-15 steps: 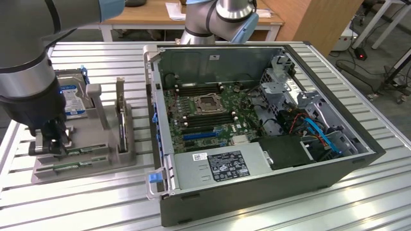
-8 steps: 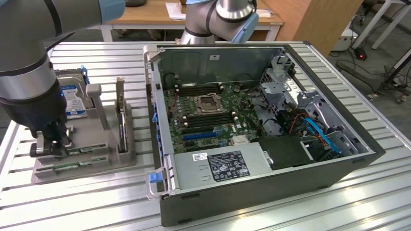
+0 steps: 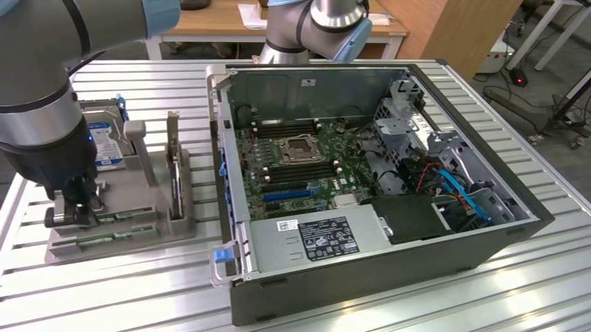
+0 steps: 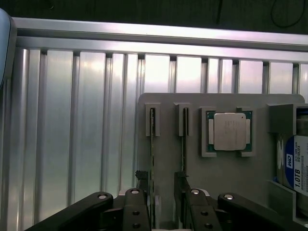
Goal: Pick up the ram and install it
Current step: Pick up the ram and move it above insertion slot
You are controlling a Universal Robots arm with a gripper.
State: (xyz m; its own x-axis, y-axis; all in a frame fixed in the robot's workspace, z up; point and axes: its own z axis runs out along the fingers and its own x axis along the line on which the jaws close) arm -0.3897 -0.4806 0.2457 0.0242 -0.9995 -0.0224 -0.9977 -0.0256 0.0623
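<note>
Exterior view: gripper point(image 3: 72, 209) is down at the grey holder tray point(image 3: 180, 214), on the tray end far from the open PC case point(image 3: 369, 277). Jaws are spread and nothing is gripped. Two ram sticks point(image 3: 124, 217) lie in the tray's slots right at the gripper; from this angle I can't tell which one it's lined up on. Hard drive point(image 3: 109, 145) stands on the far side of the tray. The motherboard memory slots point(image 3: 288, 128) in the case look unpopulated, but that's my read, not certain.

Wrist view: both sticks are edge-on in their tray slots. The ram point(image 4: 152, 159) is the one nearest the tray's outer edge. It runs into the gap between the open fingers point(image 4: 136, 211), close to one pad, and I can't confirm contact. The second stick point(image 4: 184, 144) sits one slot inward and runs under the other finger. The processor point(image 4: 229, 131) is seated in its tray pocket beyond that.

Status: gripper is positioned over the ram but hasn't grasped it. The ram hasn't been lifted, so both pick-up and install are outstanding.
</note>
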